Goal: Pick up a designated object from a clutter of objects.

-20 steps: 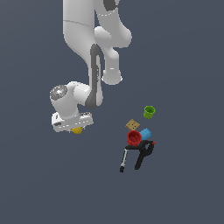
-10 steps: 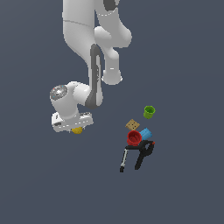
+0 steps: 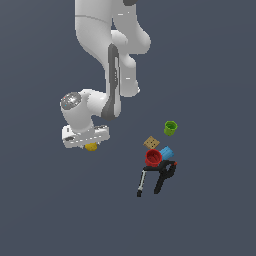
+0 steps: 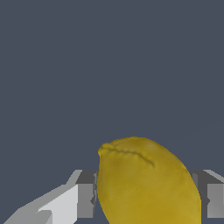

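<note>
- Where the wrist view looked past the gripper (image 4: 144, 199), a yellow lemon-like lump (image 4: 146, 181) filled the space between the two grey fingers (image 4: 85, 197), one finger pressed to each side of it, so the jaws were clamped on the lump.
- Behind the lump in that view lay nothing but plain dark grey ground (image 4: 109, 65).
- Seen from the exterior view, the gripper (image 3: 91, 145) hung under the white hand of the arm (image 3: 112, 75), and only a small yellow-orange part of the lump (image 3: 91, 146) showed below the hand's lower edge.
- Whether the lump touched the ground or was lifted clear of it could not be told from either view.
- The clutter sat well apart from the gripper, toward the exterior view's right.
- Nearest the camera in that group was a black two-handled tool (image 3: 159, 176), its handles splayed downward in the picture.
- Just above the tool stood a red cup (image 3: 153, 157), with a blue cylinder (image 3: 165, 152) touching or just beside it on the exterior view's right.
- A tan dotted square (image 3: 151, 143) lay just beyond the red cup.
- Farthest of the group, a green cup (image 3: 170, 128) stood a little apart from the rest, toward the exterior view's right.
</note>
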Available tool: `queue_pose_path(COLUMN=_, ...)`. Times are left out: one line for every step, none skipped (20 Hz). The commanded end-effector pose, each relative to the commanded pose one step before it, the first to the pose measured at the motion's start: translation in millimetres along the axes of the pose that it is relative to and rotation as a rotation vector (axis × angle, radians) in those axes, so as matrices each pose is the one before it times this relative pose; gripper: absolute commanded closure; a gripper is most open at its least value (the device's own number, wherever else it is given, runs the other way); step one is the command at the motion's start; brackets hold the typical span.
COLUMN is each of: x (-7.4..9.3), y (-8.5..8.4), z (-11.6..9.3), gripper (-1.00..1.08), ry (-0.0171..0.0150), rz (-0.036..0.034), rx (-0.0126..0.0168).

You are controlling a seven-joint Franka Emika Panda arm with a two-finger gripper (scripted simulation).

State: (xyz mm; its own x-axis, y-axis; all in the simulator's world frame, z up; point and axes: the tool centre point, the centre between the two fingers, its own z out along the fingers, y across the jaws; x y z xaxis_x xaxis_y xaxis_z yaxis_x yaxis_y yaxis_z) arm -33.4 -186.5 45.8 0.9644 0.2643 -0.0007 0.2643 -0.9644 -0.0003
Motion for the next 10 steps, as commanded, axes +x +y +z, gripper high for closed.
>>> queue_pose_path(x=1.26, y=-10.12, z=-10.28, gripper=1.08, ry=0.00152, rz=-0.0006, rx=-0.00048)
queue_pose_path(x=0.34, y=-4.95, z=-4.75, gripper=1.08, ry=0.0, rz=0.0, rx=0.0)
queue_pose_path(x=0.37, y=-5.35, z=-5.14, gripper=1.08, ry=0.0, rz=0.0, rx=0.0)
queue_pose_path(x=0.4, y=-5.76, z=-5.54, gripper=1.08, ry=0.0, rz=0.0, rx=0.0)
queue_pose_path(x=0.43, y=-6.16, z=-5.94, gripper=1.08, ry=0.0, rz=0.0, rx=0.0)
queue_pose_path(x=0.46, y=-6.57, z=-6.35, gripper=1.08, ry=0.0, rz=0.0, rx=0.0)
queue_pose_path(x=0.49, y=-6.98, z=-6.76, gripper=1.08, ry=0.0, rz=0.0, rx=0.0)
queue_pose_path(x=0.53, y=-7.38, z=-7.18, gripper=1.08, ry=0.0, rz=0.0, rx=0.0)
queue_pose_path(x=0.55, y=-7.74, z=-7.54, gripper=1.08, ry=0.0, rz=0.0, rx=0.0)
queue_pose_path(x=0.64, y=-7.93, z=-7.59, gripper=1.08, ry=-0.00034, rz=-0.00015, rx=-0.00031)
